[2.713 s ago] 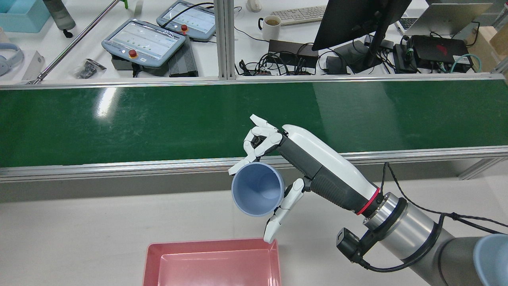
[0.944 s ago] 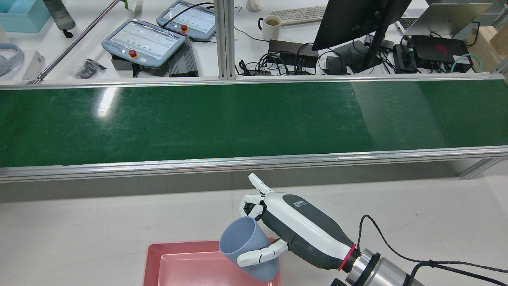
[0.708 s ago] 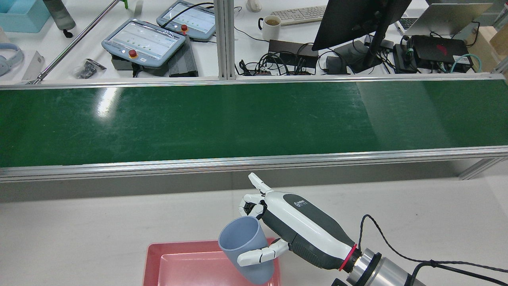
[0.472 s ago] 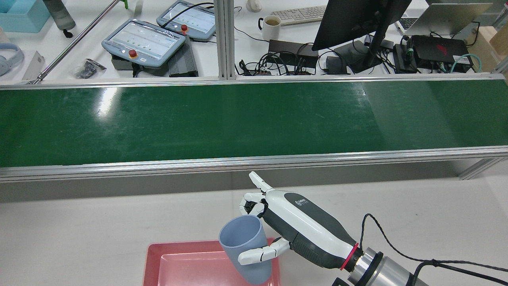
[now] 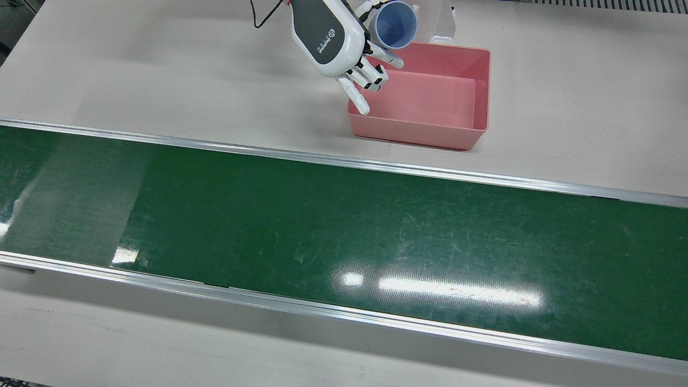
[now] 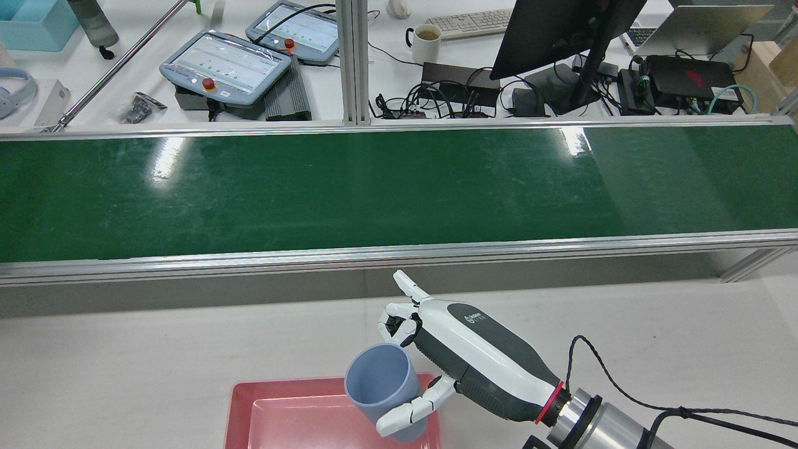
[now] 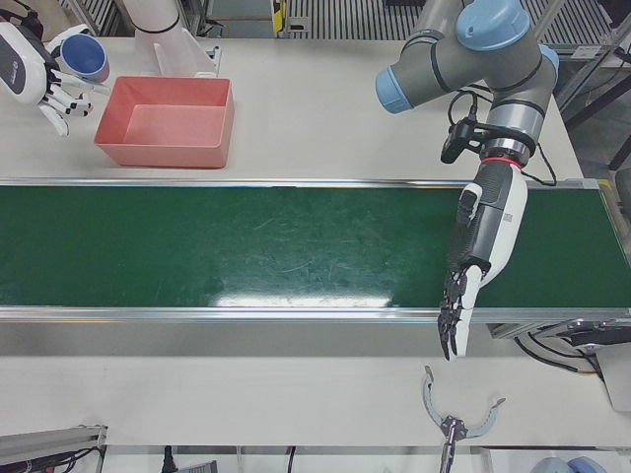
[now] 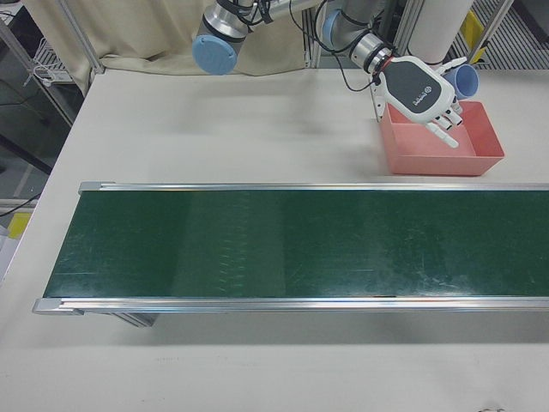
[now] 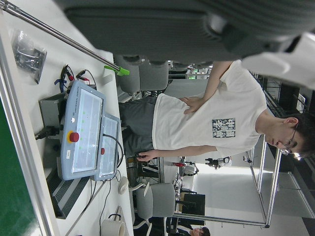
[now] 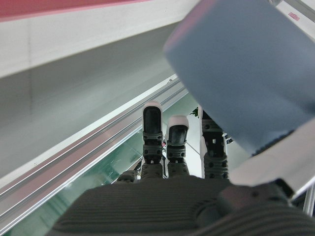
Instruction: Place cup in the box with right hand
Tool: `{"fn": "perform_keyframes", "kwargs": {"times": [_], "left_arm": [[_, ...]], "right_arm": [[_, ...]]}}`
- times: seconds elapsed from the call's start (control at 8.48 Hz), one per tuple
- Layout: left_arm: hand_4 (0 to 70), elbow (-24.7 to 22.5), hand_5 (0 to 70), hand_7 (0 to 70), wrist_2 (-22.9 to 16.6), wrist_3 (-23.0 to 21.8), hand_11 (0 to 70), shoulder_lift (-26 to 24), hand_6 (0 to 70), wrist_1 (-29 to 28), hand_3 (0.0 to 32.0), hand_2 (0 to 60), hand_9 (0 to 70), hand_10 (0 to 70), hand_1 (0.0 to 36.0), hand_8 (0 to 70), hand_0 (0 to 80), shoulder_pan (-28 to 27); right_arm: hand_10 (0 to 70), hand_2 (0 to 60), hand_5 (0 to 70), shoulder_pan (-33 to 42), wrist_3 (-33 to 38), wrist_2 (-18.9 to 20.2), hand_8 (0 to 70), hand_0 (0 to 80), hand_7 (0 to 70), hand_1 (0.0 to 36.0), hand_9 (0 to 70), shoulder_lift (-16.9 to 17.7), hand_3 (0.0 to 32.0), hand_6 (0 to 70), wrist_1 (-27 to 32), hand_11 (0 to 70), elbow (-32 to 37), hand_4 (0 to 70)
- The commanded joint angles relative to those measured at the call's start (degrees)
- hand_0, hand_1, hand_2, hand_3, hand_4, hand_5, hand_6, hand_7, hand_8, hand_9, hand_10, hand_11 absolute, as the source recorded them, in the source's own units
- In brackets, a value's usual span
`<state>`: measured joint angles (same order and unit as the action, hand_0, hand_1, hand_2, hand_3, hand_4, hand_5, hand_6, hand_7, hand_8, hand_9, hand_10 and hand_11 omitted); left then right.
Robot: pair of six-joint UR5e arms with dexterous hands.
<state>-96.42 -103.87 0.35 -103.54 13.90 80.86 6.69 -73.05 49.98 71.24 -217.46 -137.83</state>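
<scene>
My right hand (image 6: 464, 358) is shut on the blue cup (image 6: 381, 388), pinching it between the thumb on the near side and the fingers at the far rim, with the other fingers stretched out. The cup stands nearly upright, mouth up, over the right end of the pink box (image 6: 240, 411). The front view shows the cup (image 5: 395, 24) and the hand (image 5: 328, 37) at the box's (image 5: 486, 91) corner nearest the arm. In the right hand view the cup (image 10: 246, 69) lies against the thumb. My left hand (image 7: 485, 227) hangs open and empty over the belt's front edge.
The green conveyor belt (image 5: 344, 231) runs across the table between the box and the operators' side. A clear stand (image 5: 443, 19) sits just behind the box. A small grey tool (image 7: 454, 424) lies on the front table strip. Desks with pendants and cables lie beyond the belt (image 6: 374, 187).
The right hand has carried the cup from the belt's edge back and down over the box. In the last second the cup turned more upright and the thumb slid lower on it.
</scene>
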Motion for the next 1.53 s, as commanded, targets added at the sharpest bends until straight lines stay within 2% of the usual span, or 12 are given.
{"fn": "perform_keyframes", "kwargs": {"times": [0.0, 0.12, 0.24, 0.35, 0.59, 0.71, 0.83, 0.94, 1.06, 1.18, 1.3, 1.42], "left_arm": [[0.0, 0.0, 0.0, 0.0, 0.0, 0.0, 0.0, 0.0, 0.0, 0.1, 0.0, 0.0, 0.0, 0.0, 0.0, 0.0, 0.0, 0.0], [0.0, 0.0, 0.0, 0.0, 0.0, 0.0, 0.0, 0.0, 0.0, 0.0, 0.0, 0.0, 0.0, 0.0, 0.0, 0.0, 0.0, 0.0], [0.0, 0.0, 0.0, 0.0, 0.0, 0.0, 0.0, 0.0, 0.0, 0.0, 0.0, 0.0, 0.0, 0.0, 0.0, 0.0, 0.0, 0.0], [0.0, 0.0, 0.0, 0.0, 0.0, 0.0, 0.0, 0.0, 0.0, 0.0, 0.0, 0.0, 0.0, 0.0, 0.0, 0.0, 0.0, 0.0], [0.0, 0.0, 0.0, 0.0, 0.0, 0.0, 0.0, 0.0, 0.0, 0.0, 0.0, 0.0, 0.0, 0.0, 0.0, 0.0, 0.0, 0.0], [0.0, 0.0, 0.0, 0.0, 0.0, 0.0, 0.0, 0.0, 0.0, 0.0, 0.0, 0.0, 0.0, 0.0, 0.0, 0.0, 0.0, 0.0], [0.0, 0.1, 0.0, 0.0, 0.0, 0.0, 0.0, 0.0, 0.0, 0.0, 0.0, 0.0, 0.0, 0.0, 0.0, 0.0, 0.0, 0.0], [0.0, 0.1, 0.0, 0.0, 0.0, 0.0, 0.0, 0.0, 0.0, 0.0, 0.0, 0.0, 0.0, 0.0, 0.0, 0.0, 0.0, 0.0], [0.0, 0.1, 0.0, 0.0, 0.0, 0.0, 0.0, 0.0, 0.0, 0.0, 0.0, 0.0, 0.0, 0.0, 0.0, 0.0, 0.0, 0.0], [0.0, 0.0, 0.0, 0.0, 0.0, 0.0, 0.0, 0.0, 0.0, 0.0, 0.0, 0.0, 0.0, 0.0, 0.0, 0.0, 0.0, 0.0], [0.0, 0.1, 0.0, 0.0, 0.0, 0.0, 0.0, 0.0, 0.0, 0.0, 0.0, 0.0, 0.0, 0.0, 0.0, 0.0, 0.0, 0.0], [0.0, 0.0, 0.0, 0.0, 0.0, 0.0, 0.0, 0.0, 0.0, -0.1, 0.0, 0.0, 0.0, 0.0, 0.0, 0.0, 0.0, 0.0]], "right_arm": [[0.0, 0.0, 3.7, 0.0, 0.0, 0.0, 30.4, 52.1, 70.0, 3.8, 53.9, 0.0, 0.0, 29.9, -1.3, 0.1, 0.5, 65.0], [0.0, 0.0, 1.4, 0.1, 0.0, 0.0, 29.5, 46.4, 70.0, 0.0, 53.4, 0.1, 0.0, 28.8, -1.3, 0.0, 0.8, 64.4], [0.0, 0.0, 1.1, 0.1, 0.0, 0.0, 29.7, 41.8, 70.0, 0.0, 54.0, 0.1, 0.0, 27.8, -1.3, 0.0, 0.7, 48.2], [0.0, 0.0, 0.8, 0.1, 0.0, -0.1, 29.8, 38.6, 70.0, 0.0, 54.3, 0.0, 0.0, 27.3, -1.3, 0.0, 0.8, 40.6], [0.0, 0.0, 0.0, 1.2, 0.0, 0.0, 29.7, 32.2, 70.0, 0.0, 54.3, 0.1, 0.0, 27.3, -1.3, 0.0, -0.5, 47.2], [0.0, 0.0, 0.0, 4.4, 0.5, 0.0, 29.4, 32.0, 70.0, 0.0, 54.0, 0.3, 0.0, 27.1, -1.3, 0.0, -4.1, 46.7], [0.0, 0.0, 0.0, 8.9, 5.4, 0.4, 28.7, 35.4, 70.0, 0.0, 53.1, 3.7, 0.0, 27.0, -1.3, 0.0, -8.1, 47.5], [0.0, 0.0, 0.8, 14.6, 16.0, 1.2, 28.7, 43.1, 70.0, 0.0, 52.7, 7.2, 0.0, 28.0, -1.3, 0.0, -8.9, 56.4], [1.4, 0.0, 3.6, 21.2, 26.3, 2.8, 30.7, 49.2, 70.0, 3.7, 54.5, 11.2, 0.0, 29.4, -1.2, 2.1, -8.8, 57.8], [3.5, 0.0, 5.3, 30.8, 33.2, 10.8, 31.6, 52.2, 70.0, 7.7, 55.3, 11.8, 0.0, 29.7, -1.2, 5.6, -6.4, 56.0], [5.3, 13.3, 6.1, 39.6, 39.9, 17.1, 32.5, 52.9, 70.0, 12.7, 55.9, 11.8, 0.0, 31.3, -1.1, 8.4, -3.0, 62.7], [5.6, 13.4, 6.1, 47.6, 44.1, 21.3, 33.1, 52.7, 70.0, 12.5, 56.5, 12.2, 0.0, 31.8, -0.5, 8.8, -0.7, 62.4]]}}
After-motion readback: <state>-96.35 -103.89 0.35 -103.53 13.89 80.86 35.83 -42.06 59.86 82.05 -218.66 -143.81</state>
